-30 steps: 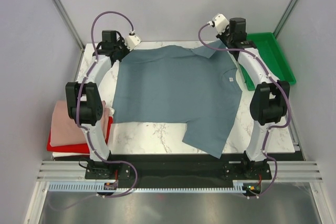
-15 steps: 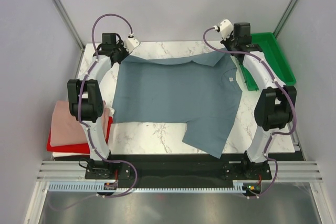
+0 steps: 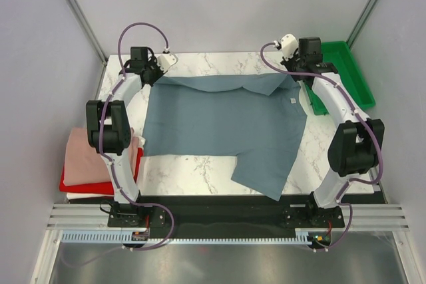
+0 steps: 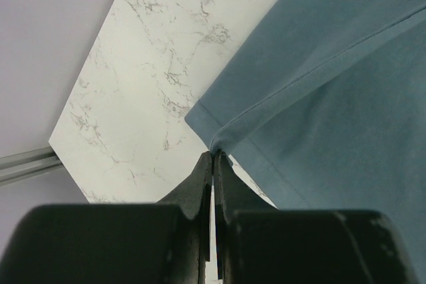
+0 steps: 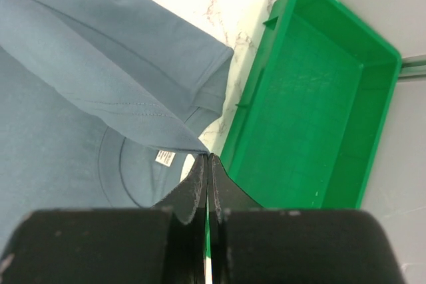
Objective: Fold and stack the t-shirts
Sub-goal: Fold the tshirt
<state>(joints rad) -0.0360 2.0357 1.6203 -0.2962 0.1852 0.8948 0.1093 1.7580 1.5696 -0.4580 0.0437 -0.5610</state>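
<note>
T-shirt (image 3: pixel 219 118) in fingers (image 4: pixel 197 192), both arms (image 3: pixel 124 98) outstretched

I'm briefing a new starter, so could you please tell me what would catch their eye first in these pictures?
A large blue-grey t-shirt lies spread across the marble table, its far edge pinched at both corners by the left fingers and right fingers. A bright green tray sits far right, and folded pink and red shirts are stacked at the left edge.
</note>
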